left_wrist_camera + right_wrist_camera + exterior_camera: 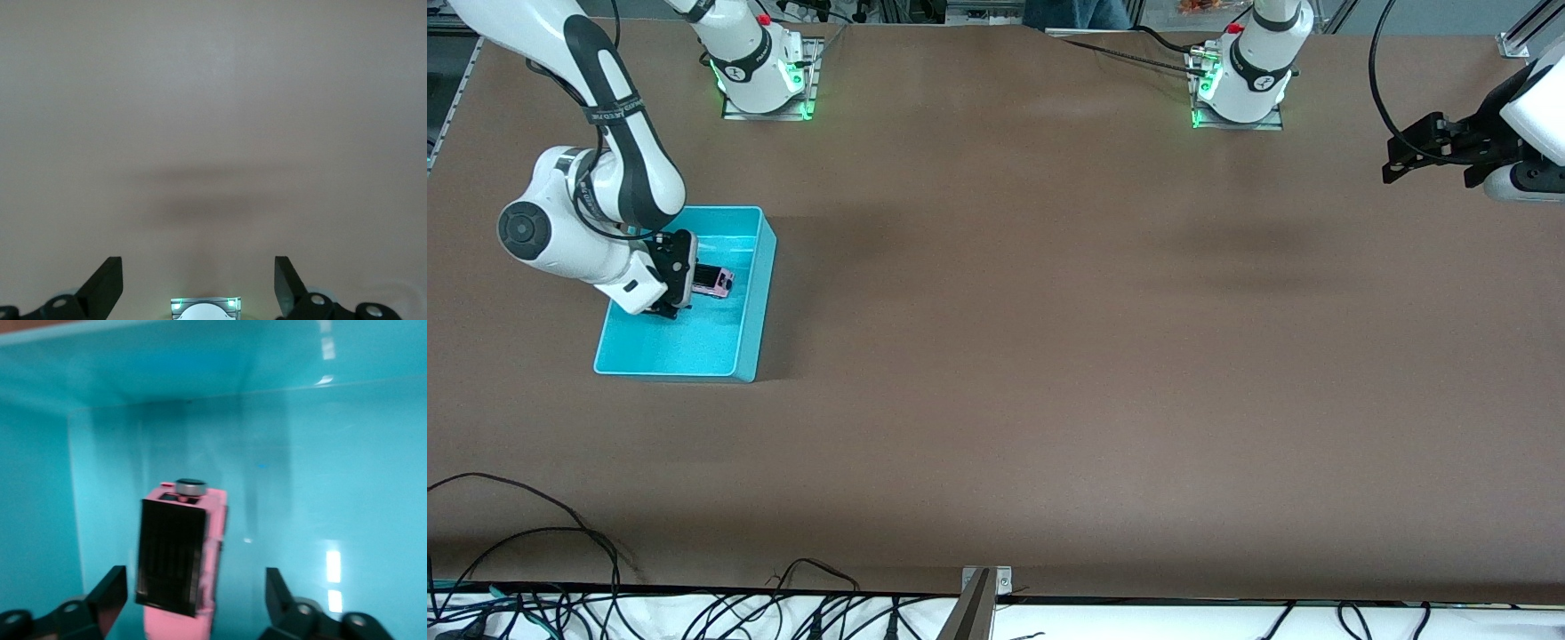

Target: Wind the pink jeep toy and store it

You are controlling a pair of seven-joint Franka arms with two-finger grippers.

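right pincer (190, 600) down inside the cyan bin (758, 293), black fingers (110, 590) spread wide, released, a clear gap on each side of the pink jeep toy (200, 547). boxy little pink plastic body, flat ribbed black roof panel, a round dark knob with a silver rim at one end. sitting between the spread fingers, touching neither in the right wrist view. from the front view, the same toy (717, 281) inside the bin, just beside the pincer (679, 276), toward the bin's end nearest the robots' bases. bin rectangular, smooth glossy plastic, straight thin walls, bright glare streaks on floor and wall. white right arm with black joint bands bent over the bin's edge.

left pincer (199, 283) waiting, up over the bare tabletop (1049, 356) at the left arm's end, fingers parted to the full, nothing between them. black wedge-shaped fingertips (107, 283) framing matte brown surface and a soft shadow band. same pincer (1409, 156) black and angular in the front view. tabletop flat, dull, evenly brown. tangle of black cables (605, 613) along the edge nearest the front camera.
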